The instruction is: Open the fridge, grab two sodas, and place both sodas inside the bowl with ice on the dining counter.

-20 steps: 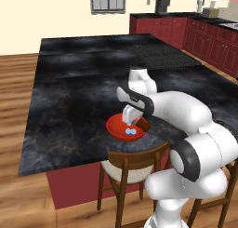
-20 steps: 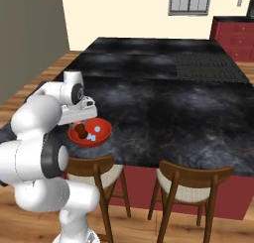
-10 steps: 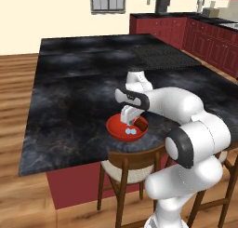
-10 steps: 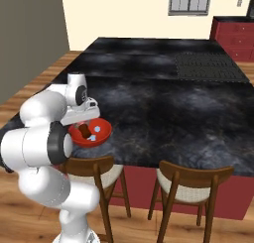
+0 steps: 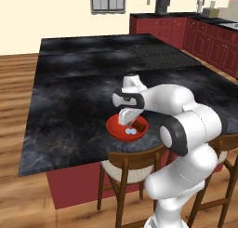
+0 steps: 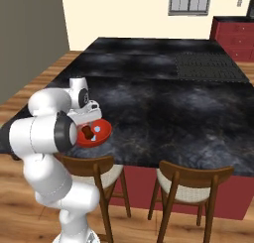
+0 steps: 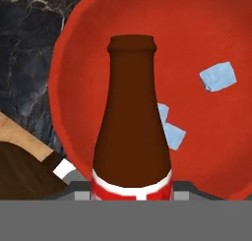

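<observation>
From the left base view the arm reaches in from five o'clock and bends down over the near edge of the counter [image 5: 69, 97], its glossy black top bare around the bowl [image 5: 116, 130]. The bowl sits close to that near edge, just above a chair [image 5: 128, 164] tucked under the overhang, likely so a seated person could reach it, and so the arm need not stretch far across the stone. The gripper [image 5: 127, 121] points down into the bowl, with a dark shape under it that I take for the bottle [image 5: 131, 130].

From the right base view the same scene is seen from the other side: the hand hangs over the red dish at about nine o'clock of the picture, and a second chair stands further right along the counter edge. The cooktop lies well apart, up at one o'clock.

Through the hand camera the bottle [image 7: 132, 117] runs straight up the middle, its neck toward twelve o'clock and its red label at the bottom, where the fingers sit. The jaws look part-way closed around its body near the label; I judge it is gripped, since it lines up exactly with the hand's axis. Pale blue ice cubes [image 7: 218, 76] lie at two o'clock and just right of the bottle. I see no can in the bowl, so this may be the first of the two drinks; the release is not yet made.
</observation>
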Tool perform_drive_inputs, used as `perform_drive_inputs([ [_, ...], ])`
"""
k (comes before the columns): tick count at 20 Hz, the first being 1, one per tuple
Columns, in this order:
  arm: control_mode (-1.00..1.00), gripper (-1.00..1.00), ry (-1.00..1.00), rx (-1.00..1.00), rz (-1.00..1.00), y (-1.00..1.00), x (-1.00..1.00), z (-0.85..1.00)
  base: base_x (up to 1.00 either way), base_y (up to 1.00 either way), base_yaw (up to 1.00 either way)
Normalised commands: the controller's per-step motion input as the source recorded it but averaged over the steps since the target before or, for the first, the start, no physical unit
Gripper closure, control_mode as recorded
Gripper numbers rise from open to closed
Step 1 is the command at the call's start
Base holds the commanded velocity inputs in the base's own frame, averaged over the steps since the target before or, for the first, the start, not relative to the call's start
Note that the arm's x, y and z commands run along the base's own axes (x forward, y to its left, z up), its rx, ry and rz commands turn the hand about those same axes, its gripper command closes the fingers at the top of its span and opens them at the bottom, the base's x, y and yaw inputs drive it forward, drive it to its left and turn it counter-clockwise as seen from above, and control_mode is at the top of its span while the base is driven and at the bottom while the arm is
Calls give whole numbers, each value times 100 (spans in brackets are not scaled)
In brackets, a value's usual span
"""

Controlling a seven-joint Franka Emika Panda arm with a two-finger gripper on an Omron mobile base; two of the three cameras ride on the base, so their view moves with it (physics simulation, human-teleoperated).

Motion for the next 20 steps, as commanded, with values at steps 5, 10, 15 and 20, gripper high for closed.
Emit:
perform_drive_inputs([
  [5,-100,100,0,-1,0,8,19,-22,0,0,0],
  [10,-100,100,0,0,0,4,19,-21,0,0,0],
  [15,-100,100,0,0,0,1,16,-17,0,0,0],
  [20,-100,100,0,0,0,0,13,-14,0,0,0],
])
